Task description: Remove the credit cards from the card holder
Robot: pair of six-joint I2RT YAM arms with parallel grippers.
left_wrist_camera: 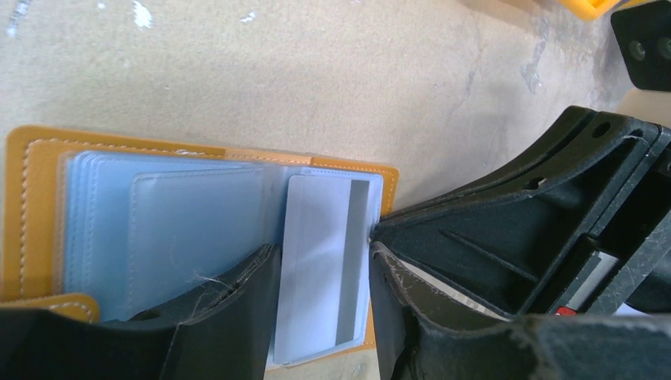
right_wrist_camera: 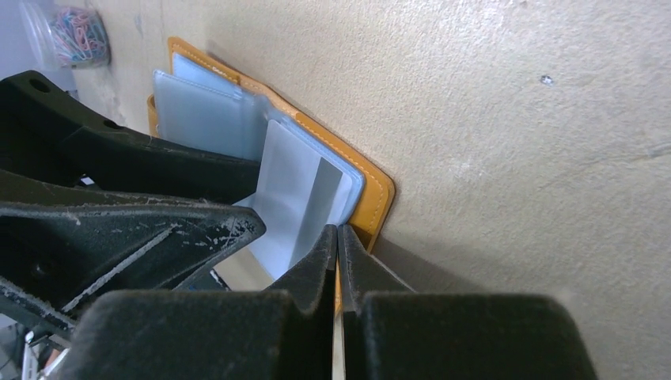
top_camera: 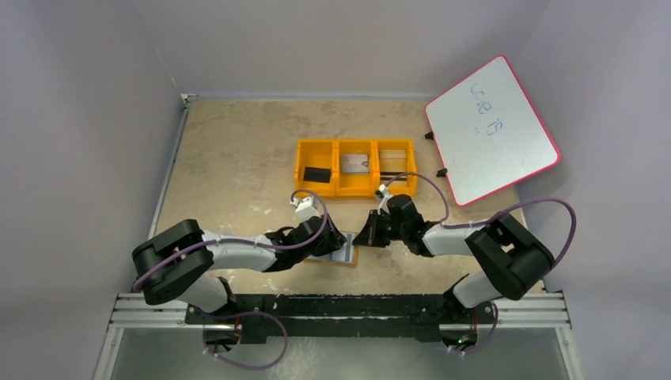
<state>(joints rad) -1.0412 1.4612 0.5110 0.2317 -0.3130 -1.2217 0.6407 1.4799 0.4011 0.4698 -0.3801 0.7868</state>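
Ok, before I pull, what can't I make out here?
Right wrist view: the shut right end effector meets the card edge; its own fingers hide whether it pinches.
Top view: the left arm covers most of the card holder.
Left wrist view: frosted sleeves blur any other cards.

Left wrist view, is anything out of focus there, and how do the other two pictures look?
Left wrist: card holder and credit card sharp, the left pincer's fingers blurred near the bottom edge. Right wrist: tabletop crisp, the right pincer's fingers soft up close. Top external: even light, faint shadows, whiteboard bright, no harsh glare.
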